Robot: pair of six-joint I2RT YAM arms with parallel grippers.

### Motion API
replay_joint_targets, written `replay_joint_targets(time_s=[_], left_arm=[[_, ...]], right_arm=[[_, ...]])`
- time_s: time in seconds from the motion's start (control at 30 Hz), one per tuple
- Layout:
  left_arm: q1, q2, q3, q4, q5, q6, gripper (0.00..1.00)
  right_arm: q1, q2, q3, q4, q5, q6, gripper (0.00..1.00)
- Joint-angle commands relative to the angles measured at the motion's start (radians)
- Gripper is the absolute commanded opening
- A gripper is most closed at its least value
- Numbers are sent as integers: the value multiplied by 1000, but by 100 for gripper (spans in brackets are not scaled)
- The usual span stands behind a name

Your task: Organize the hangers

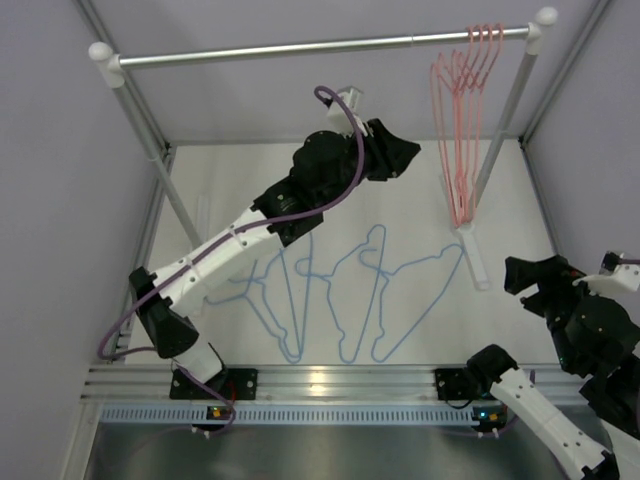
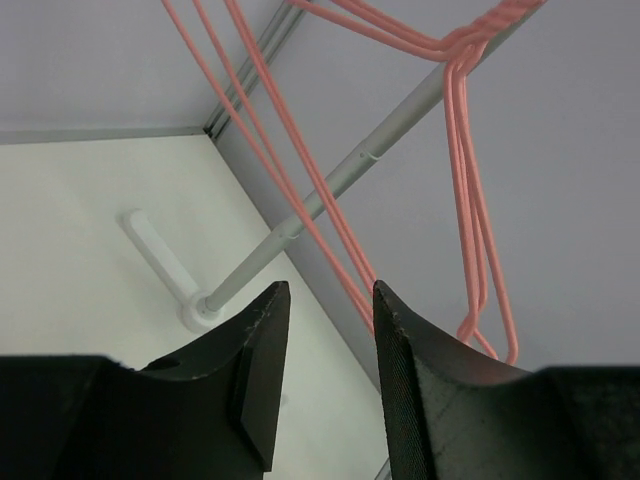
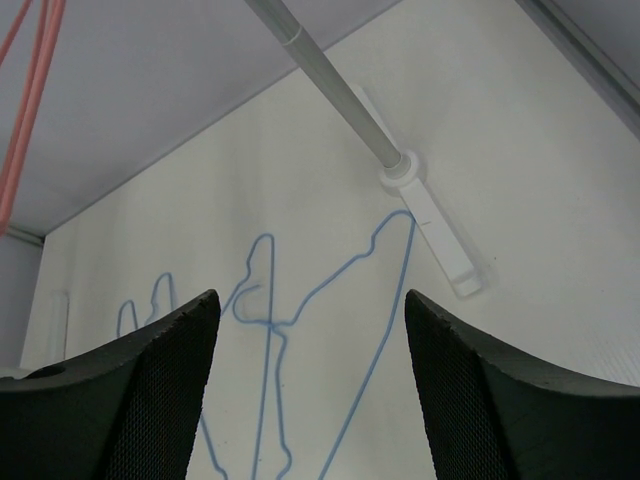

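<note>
Pink hangers (image 1: 460, 120) on rail's (image 1: 300, 47) R end, blue hangers (image 1: 372, 300) below.
L gripper (image 2: 330, 295) by pinks, narrow gap, empty; R gripper (image 3: 310, 310) wide, empty.

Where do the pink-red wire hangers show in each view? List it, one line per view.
Top external: the pink-red wire hangers hang from the silver metal rail, upper right.
Left wrist: close up, across the top and right side.
Right wrist: top left corner only.
Shared landmark: the rack's grey upright pole.
</note>
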Motion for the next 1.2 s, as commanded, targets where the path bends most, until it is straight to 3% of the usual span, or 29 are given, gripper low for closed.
replay_joint_targets(time_s=[0.0, 0.13, 0.33, 0.47, 0.6, 0.8, 0.97, 1.17], left_arm=[[-3, -175, -89, 70, -65, 77, 44], [-3, -326, -274, 44, -111, 106, 45], [-3, -574, -497, -189, -252, 120, 45], [0, -720, -722, -324, -345, 85, 48], [0, -791, -896, -384, -257, 28, 48], [-11, -731, -1092, -262, -28, -74, 45], [-147, -606, -1100, -153, -85, -95, 47], [-230, -371, -1038, 10, -66, -112, 49]], right_arm=[[16, -24, -28, 19, -5, 5, 72], [16, -26, -59, 21, -7, 29, 73], [16, -18, -131, 50, -44, 59, 73], [16, 2, -162, 68, -88, 68, 73], [16, 54, -211, 120, -128, 75, 73], [16, 163, -291, 224, -188, 94, 71], [16, 215, -338, 303, -209, 108, 70], [16, 244, -371, 340, -226, 118, 69]])
